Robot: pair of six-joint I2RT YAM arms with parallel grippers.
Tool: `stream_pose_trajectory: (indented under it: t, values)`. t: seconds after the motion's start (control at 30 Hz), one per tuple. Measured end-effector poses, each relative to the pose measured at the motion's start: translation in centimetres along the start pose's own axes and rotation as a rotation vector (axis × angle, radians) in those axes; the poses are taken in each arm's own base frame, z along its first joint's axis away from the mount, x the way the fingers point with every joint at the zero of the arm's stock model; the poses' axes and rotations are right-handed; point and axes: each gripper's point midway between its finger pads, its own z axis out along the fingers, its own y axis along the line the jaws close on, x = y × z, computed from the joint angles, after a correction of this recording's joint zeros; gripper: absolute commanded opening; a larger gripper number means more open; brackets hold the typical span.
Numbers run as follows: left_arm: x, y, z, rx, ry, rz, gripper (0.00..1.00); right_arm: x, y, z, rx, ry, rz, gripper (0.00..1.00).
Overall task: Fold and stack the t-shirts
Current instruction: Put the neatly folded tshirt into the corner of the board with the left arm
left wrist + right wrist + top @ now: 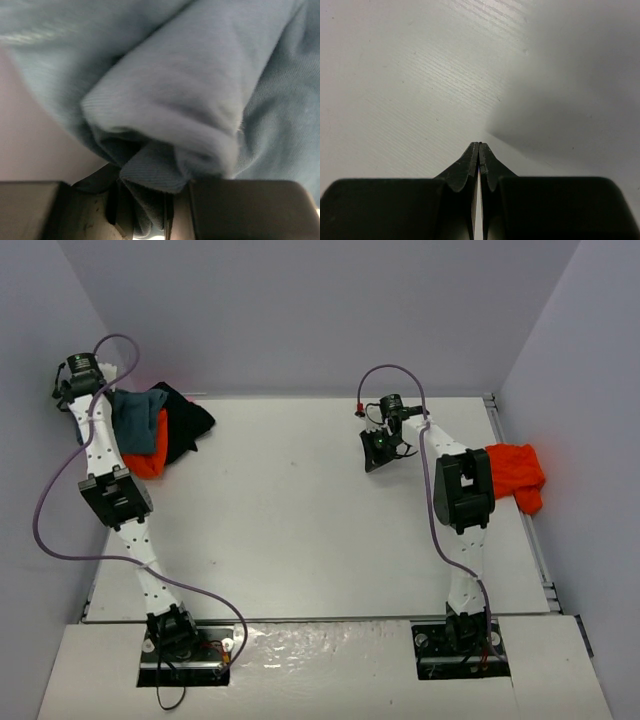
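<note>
upper left, the left fingers [240,210] pinch a fold of the slate-blue t-shirt [132,412]; the right fingers [468,167] sit closed above the bench [395,75].

You face a white table [300,530] with a faint wood grain, evenly lit. Plain lilac-grey walls [300,310] close it in behind, left and right of the table. A metal rail [539,560] runs along the table's right edge.

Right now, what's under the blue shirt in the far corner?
An orange t-shirt pokes out below the blue t-shirt, and a black t-shirt spreads out beside it. How far either reaches underneath is covered by the blue cloth.
</note>
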Motion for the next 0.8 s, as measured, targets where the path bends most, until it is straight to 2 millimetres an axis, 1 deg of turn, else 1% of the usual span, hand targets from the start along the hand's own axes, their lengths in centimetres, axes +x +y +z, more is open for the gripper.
stream_pose_trajectory:
  t: [0.03, 0.07, 0.13, 0.17, 0.23, 0.3, 0.33, 0.4, 0.47, 0.53, 0.6, 0.67, 0.73, 0.8]
  values:
    - [0.4, 1.0, 0.2, -0.007, 0.002, -0.02, 0.07, 0.0, 0.0, 0.0, 0.0, 0.001, 0.0, 0.01]
    - [0.8, 1.6, 0.4, -0.01, 0.004, -0.034, 0.18, 0.0, 0.1, 0.0, -0.001, 0.002, -0.001, 0.04]
    - [1.1, 2.1, 0.5, -0.006, 0.005, -0.051, 0.22, 0.0, 0.3, 0.1, -0.002, 0.003, -0.004, 0.14]
    - [1.1, 2.1, 0.5, -0.003, 0.004, -0.057, 0.31, 0.1, 0.4, 0.1, -0.001, 0.005, -0.006, 0.18]
    - [1.0, 1.6, 0.5, 0.008, 0.005, -0.065, 0.51, 0.1, 0.6, 0.2, 0.004, 0.009, -0.014, 0.27]
    - [0.6, 0.9, 0.4, 0.028, -0.006, -0.072, 0.53, 0.1, 0.9, 0.3, 0.008, 0.012, -0.024, 0.35]
    - [0.4, 0.4, 0.4, 0.043, -0.014, -0.077, 0.56, 0.1, 0.9, 0.4, 0.01, 0.013, -0.027, 0.36]
    - [0.0, -0.4, 0.2, 0.075, -0.029, -0.089, 0.71, 0.1, 1.0, 0.4, 0.013, 0.015, -0.033, 0.39]
    - [-0.5, -1.2, -0.1, 0.109, -0.045, -0.102, 0.72, 0.1, 1.1, 0.5, 0.014, 0.016, -0.038, 0.42]
    - [-1.3, -2.0, -0.9, 0.147, -0.073, -0.117, 0.7, 0.1, 1.1, 0.5, 0.018, 0.018, -0.043, 0.44]
    - [-2.4, -2.4, -2.4, 0.171, -0.113, -0.13, 0.71, 0.1, 1.0, 0.5, 0.023, 0.018, -0.045, 0.44]
    - [-3.8, -2.2, -4.9, 0.181, -0.169, -0.143, 0.74, 0.1, 0.8, 0.4, 0.029, 0.017, -0.047, 0.45]
    - [-5.6, -1.5, -8.6, 0.184, -0.251, -0.161, 0.76, -0.2, 0.7, 0.2, 0.043, 0.011, -0.054, 0.46]
    - [-7.4, -0.7, -13.0, 0.184, -0.348, -0.176, 0.78, -1.1, 0.4, -0.7, 0.071, -0.012, -0.072, 0.47]
